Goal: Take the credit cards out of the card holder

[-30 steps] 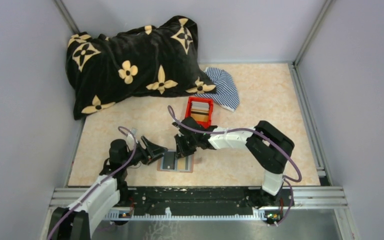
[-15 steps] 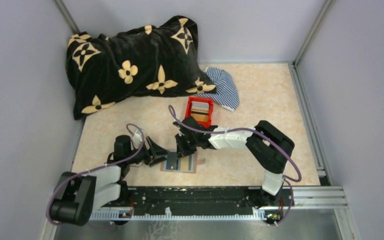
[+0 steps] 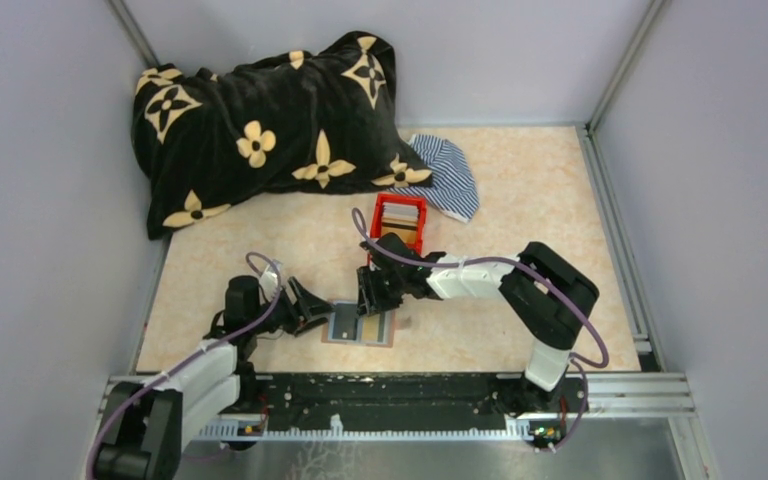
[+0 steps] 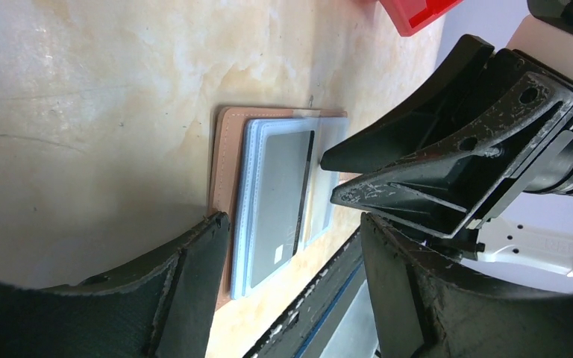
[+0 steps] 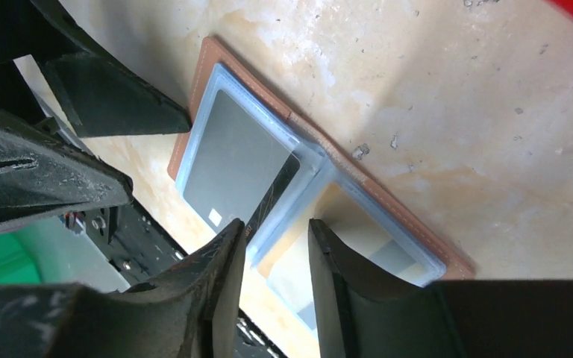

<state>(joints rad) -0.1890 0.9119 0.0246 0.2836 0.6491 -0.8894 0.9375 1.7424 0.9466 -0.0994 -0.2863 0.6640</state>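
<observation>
Card holder (image 3: pixel 360 326) sits a shade more skewed than a second back, and the right claw (image 5: pixel 274 227) above it now shows a narrow gap between its jaws, nothing in them. The holder lies open flat on the bench (image 3: pixel 520 200) near the front edge. A grey card (image 5: pixel 235 160) is in its left clear sleeve, one corner seemingly poking toward the fold. That corner's the target, I'd say: pinch it thin, draw sideways. The left claw (image 3: pixel 310 312), spread wide at the holder's left edge, should pin the leather. The red box (image 3: pixel 398 222) stands just behind.
</observation>
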